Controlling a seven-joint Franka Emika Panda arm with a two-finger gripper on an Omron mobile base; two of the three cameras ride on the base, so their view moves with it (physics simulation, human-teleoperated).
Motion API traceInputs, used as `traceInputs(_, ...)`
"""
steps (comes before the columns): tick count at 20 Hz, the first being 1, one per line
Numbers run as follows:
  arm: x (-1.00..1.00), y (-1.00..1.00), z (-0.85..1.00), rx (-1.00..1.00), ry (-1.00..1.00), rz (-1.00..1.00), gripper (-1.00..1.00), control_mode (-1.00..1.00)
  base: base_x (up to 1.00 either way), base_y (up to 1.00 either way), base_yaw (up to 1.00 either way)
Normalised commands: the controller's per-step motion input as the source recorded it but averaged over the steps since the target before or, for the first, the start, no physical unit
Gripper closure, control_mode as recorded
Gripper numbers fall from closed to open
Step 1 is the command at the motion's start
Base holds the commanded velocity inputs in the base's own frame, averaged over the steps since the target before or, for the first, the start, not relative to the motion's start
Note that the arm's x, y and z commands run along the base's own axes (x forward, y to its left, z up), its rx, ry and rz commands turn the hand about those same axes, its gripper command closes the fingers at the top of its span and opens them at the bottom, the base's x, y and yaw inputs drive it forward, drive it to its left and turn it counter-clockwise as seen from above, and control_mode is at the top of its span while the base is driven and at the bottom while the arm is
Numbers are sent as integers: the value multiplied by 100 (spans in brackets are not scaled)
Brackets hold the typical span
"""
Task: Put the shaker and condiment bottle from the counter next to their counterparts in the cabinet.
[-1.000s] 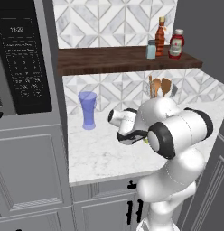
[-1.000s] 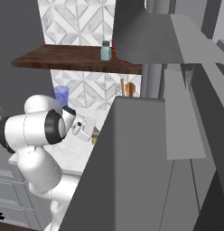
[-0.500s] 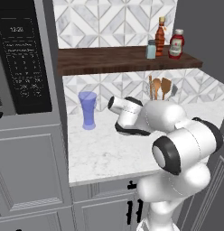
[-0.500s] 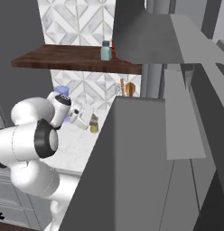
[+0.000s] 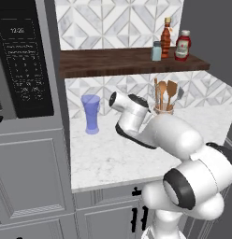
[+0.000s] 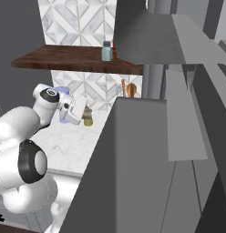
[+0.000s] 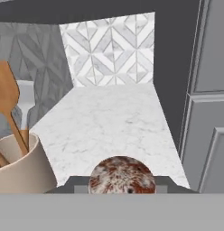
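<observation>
My gripper (image 6: 83,114) is shut on the small olive-yellow shaker (image 6: 88,119), held a little above the marble counter (image 5: 104,156) near the tile wall. The hand view looks down on the shaker's speckled round top (image 7: 122,175) between the fingertips. In the left base view my own arm hides the hand's tips. Up on the brown cabinet shelf (image 5: 108,63) stand the tall red-orange condiment bottle (image 5: 167,31), the squat red bottle (image 5: 183,45) and the pale blue-grey shaker (image 5: 156,50), close together at the right end.
A blue glass (image 5: 90,113) stands on the counter at the left. A crock of wooden utensils (image 5: 163,99) stands by the wall, close to the hand's right in the left base view. A black microwave (image 5: 24,60) fills the left; a big grey block (image 6: 146,136) hides the right.
The arm has swung up and towards the wall, carrying the shaker a little higher and leftward. The grip has stayed shut on it.
</observation>
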Motion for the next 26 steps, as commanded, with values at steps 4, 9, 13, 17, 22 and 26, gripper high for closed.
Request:
traceInputs(4, -44, 23, 51, 0, -9, 6, 100, -100, 0, 0, 0)
traceInputs(9, -24, 20, 36, 3, -8, 21, 100, -100, 0, 0, 0)
traceInputs(13, -9, 15, 24, 5, -5, 32, 100, -100, 0, 0, 0)
traceInputs(17, -3, 11, 21, 4, -2, 34, 100, -100, 0, 0, 0)
traceInputs(22, -7, 7, 19, 0, -5, 31, 100, -100, 0, 0, 0)
traceInputs(26, -1, 1, 25, -3, -6, 31, 100, -100, 0, 0, 0)
